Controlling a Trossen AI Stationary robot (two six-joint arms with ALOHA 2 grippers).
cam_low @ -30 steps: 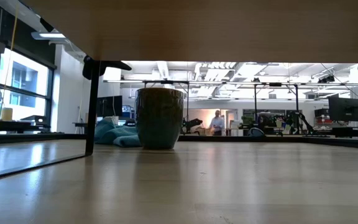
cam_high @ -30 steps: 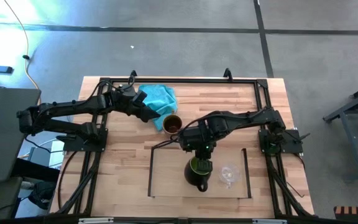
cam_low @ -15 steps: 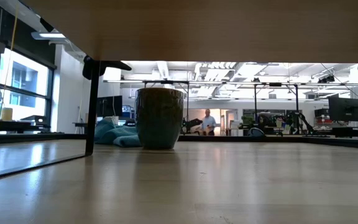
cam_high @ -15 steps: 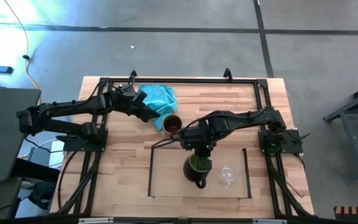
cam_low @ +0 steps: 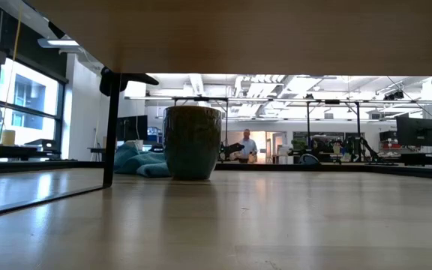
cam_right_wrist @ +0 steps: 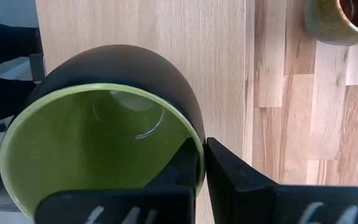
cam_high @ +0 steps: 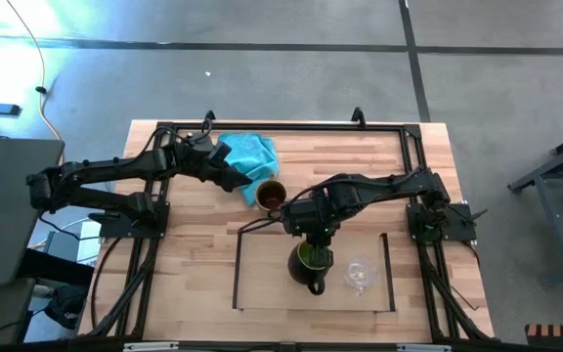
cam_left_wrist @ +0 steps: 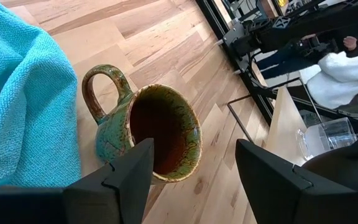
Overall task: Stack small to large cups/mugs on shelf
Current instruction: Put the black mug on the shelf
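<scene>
A dark mug with a green inside [cam_high: 311, 266] is over the pale wooden shelf [cam_high: 262, 284], its handle toward the near edge. My right gripper [cam_high: 311, 235] is shut on its rim. A clear glass cup [cam_high: 360, 276] stands on the shelf to its right. A green-and-brown glazed mug [cam_left_wrist: 148, 127] stands upright on the tabletop beside a turquoise cloth [cam_left_wrist: 23, 106]. My left gripper [cam_left_wrist: 194, 165] is open just short of this mug, one fingertip in front of its rim. I cannot tell whether it touches. My right gripper pinches the green mug's rim wall [cam_right_wrist: 191, 134] on the side away from the handle. One finger [cam_right_wrist: 188, 171] is inside the mug and one [cam_right_wrist: 225, 168] outside. The fingers come steeply from above. Whether the mug's base rests on the shelf, I cannot tell.
The shelf is a raised board; the low view looks beneath its underside [cam_low: 238, 37] to the glazed mug [cam_low: 192, 141] and cloth [cam_low: 141, 161]. Thin dark rails [cam_high: 237, 269] line its short sides. A person walks in the room far behind.
</scene>
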